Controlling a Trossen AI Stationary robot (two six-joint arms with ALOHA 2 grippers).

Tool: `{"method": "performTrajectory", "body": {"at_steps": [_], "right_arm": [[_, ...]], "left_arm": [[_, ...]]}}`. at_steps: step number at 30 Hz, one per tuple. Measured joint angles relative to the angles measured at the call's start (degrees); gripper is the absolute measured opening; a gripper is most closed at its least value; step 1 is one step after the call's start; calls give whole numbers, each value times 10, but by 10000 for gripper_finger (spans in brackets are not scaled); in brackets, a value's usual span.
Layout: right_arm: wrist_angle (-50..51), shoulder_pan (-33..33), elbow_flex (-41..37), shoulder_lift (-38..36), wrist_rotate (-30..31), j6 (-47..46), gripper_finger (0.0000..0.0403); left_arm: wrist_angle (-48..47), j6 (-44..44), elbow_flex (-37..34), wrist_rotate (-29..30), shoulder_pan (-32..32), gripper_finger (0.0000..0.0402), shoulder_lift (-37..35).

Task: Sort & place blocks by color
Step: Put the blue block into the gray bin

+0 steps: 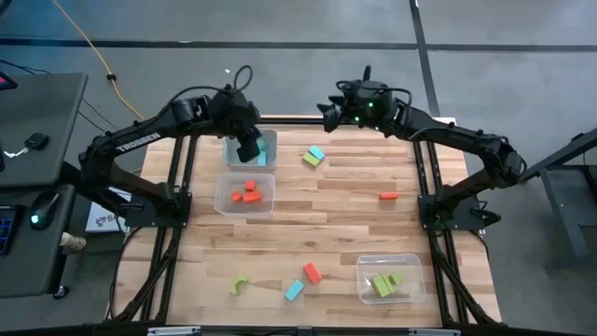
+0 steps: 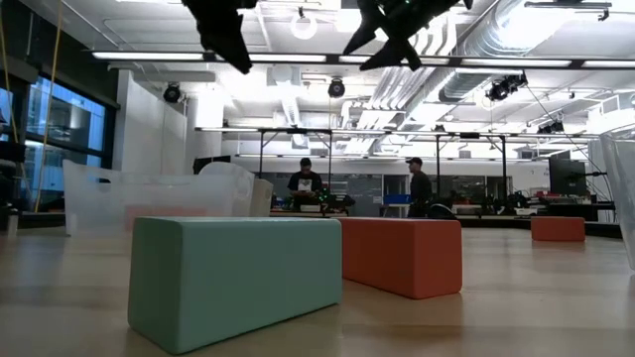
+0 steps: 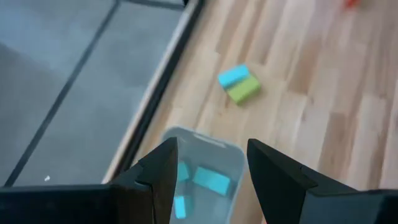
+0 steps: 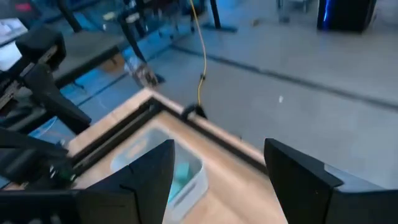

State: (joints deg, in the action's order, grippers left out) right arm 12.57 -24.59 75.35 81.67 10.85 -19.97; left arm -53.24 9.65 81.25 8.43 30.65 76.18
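Three clear bins on wooden table [image 1: 308, 224], contents sorted by colour; loose blocks listed relative to red bin [image 1: 245, 195].

- Blue bin [image 1: 265, 149]: just behind red bin, at table's far edge. Holds cyan blocks [image 3: 210, 180], approx. three seen in left wrist view.
- Red bin: holds approx. three red-orange blocks [image 1: 246, 193].
- Green bin [image 1: 390, 279]: well apart from red bin, toward near right corner. Holds yellow-green blocks [image 1: 385, 283], count unclear.
- Cyan block [image 1: 316, 153] touching green block [image 1: 311, 161]: loose pair to right of red bin, slightly farther back, beside blue bin.
- Red block [image 1: 388, 196]: loose, well to right of red bin, roughly level with it.
- Green arch [image 1: 240, 285]: loose, near table's front edge, straight in front of red bin.
- Red block, front [image 1: 312, 273] and cyan block, front [image 1: 294, 290]: loose, near each other, in front and to right of red bin; both loom large in low view.

Left gripper [image 1: 247, 149]: raised over blue bin, behind red bin. Fingers [image 3: 163, 168] part open, nothing between them.
Right gripper [image 1: 331, 112]: raised at table's far edge, behind and to right of red bin. Fingers [image 4: 155, 168] part open, nothing held.

Bkgd, low view: two people [image 2: 306, 180] standing far across room.
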Motion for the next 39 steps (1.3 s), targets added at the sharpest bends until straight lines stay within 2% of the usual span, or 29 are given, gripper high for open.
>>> {"method": "performTrajectory", "body": {"at_steps": [7,10,20,27,31,35,39], "right_arm": [[-89,-20,1,0,-4,88,238],[-79,-26,26,1,-11,119,238],[27,-46,163,4,-21,190,238],[139,-58,237,63,-58,190,238],[206,-58,261,100,-66,162,238],[257,-58,263,143,-117,112,238],[302,-58,263,185,-111,109,238]], "left_arm": [[8,-26,0,48,19,167,-35],[13,-43,0,75,28,167,-44],[41,-65,0,88,53,167,-50],[43,-66,0,88,61,167,-49],[43,-71,0,87,61,167,-49],[43,-84,0,87,61,167,-49],[42,-91,0,87,61,167,-49]]}}
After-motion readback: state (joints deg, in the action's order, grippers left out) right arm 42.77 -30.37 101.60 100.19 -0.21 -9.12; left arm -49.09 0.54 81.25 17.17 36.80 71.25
